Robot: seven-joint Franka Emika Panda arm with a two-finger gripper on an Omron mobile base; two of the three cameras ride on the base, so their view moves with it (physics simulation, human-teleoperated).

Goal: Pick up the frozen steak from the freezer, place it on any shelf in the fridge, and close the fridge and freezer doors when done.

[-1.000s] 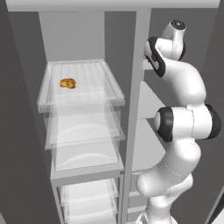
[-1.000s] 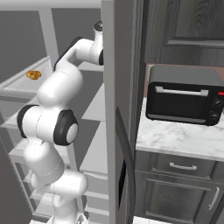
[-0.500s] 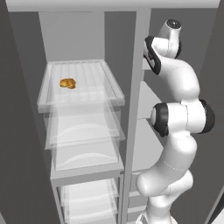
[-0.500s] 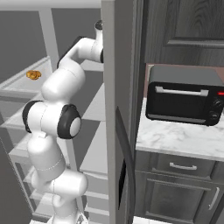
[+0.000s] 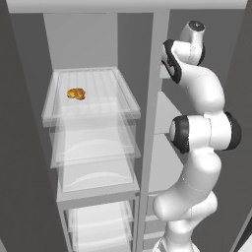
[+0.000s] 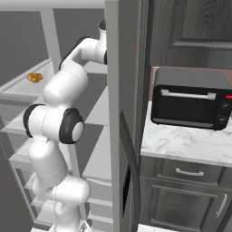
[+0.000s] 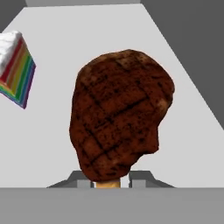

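The frozen steak (image 7: pixel 120 113), a dark reddish-brown lump with grill marks, stands upright close to the camera in the hand view. Its lower end sits between the two fingertips (image 7: pixel 83 179) of my gripper (image 7: pixel 111 181), which is shut on it. Behind it lies the grey shelf of the freezer (image 7: pixel 183 109). In the left base view my arm reaches up into the narrow freezer (image 5: pixel 167 108), right of the fridge (image 5: pixel 83 44). The fridge's top ribbed shelf (image 5: pixel 113 83) is translucent with a raised rim.
A rainbow cake slice (image 7: pixel 15 70) sits on the freezer shelf to the steak's left. A golden-orange lump (image 5: pixel 76 93) lies on the fridge's top shelf. The open freezer door (image 6: pixel 124 113) stands edge-on beside my arm. A black toaster oven (image 6: pixel 190 102) rests on the marble counter.
My arm's elbow and upper links have shifted slightly up and toward the freezer. The golden-orange lump and shelves have not moved.
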